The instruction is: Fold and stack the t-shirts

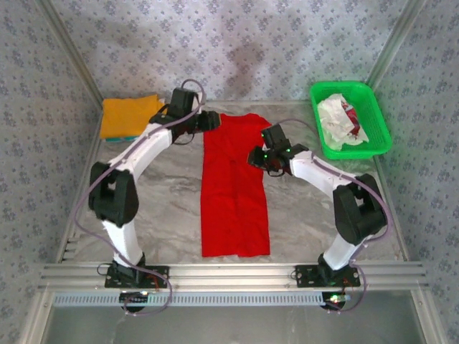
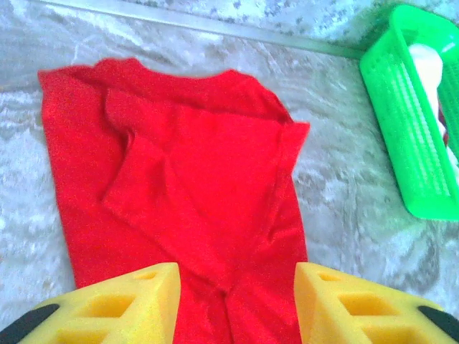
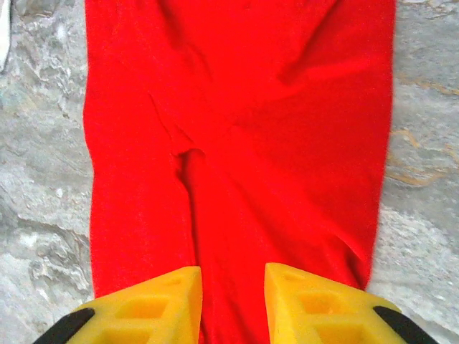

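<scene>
Red t-shirt (image 1: 235, 190) lying sleeves-in, flat on counter (image 1: 308, 215).
I'm hovering left end effector (image 2: 237, 279) and right end effector (image 3: 233, 276) over it, both open, empty.

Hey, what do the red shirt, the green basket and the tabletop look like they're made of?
Red shirt: soft matte knit cloth, likely cotton; it creases and folds. Green basket: glossy moulded plastic, slatted mesh walls. Tabletop: grey veined marble look, possibly a printed laminate.
</scene>
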`<state>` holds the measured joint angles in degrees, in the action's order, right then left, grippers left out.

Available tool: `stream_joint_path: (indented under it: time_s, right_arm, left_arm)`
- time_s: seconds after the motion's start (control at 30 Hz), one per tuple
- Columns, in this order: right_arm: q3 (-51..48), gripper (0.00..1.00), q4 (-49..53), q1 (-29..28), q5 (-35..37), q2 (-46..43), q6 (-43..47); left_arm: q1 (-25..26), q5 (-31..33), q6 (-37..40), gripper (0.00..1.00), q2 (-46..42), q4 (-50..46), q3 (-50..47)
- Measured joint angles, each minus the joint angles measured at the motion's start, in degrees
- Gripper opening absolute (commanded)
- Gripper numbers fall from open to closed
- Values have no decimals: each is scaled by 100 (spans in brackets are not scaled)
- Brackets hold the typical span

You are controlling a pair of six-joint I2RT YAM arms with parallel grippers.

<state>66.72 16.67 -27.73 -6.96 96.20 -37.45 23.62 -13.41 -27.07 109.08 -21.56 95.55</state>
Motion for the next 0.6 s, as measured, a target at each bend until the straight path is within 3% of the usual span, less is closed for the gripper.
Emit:
stream_joint_path:
  time_s: [0.3,0.6]
  right_arm:
    - [9,41,-122,175,-96,238,219]
    - [-83,41,-234,363,-186,238,243]
  left_arm:
    - [-4,625,151,56,1773,-1246,1250]
    - [-4,688,221,55,2490,-1502,2105]
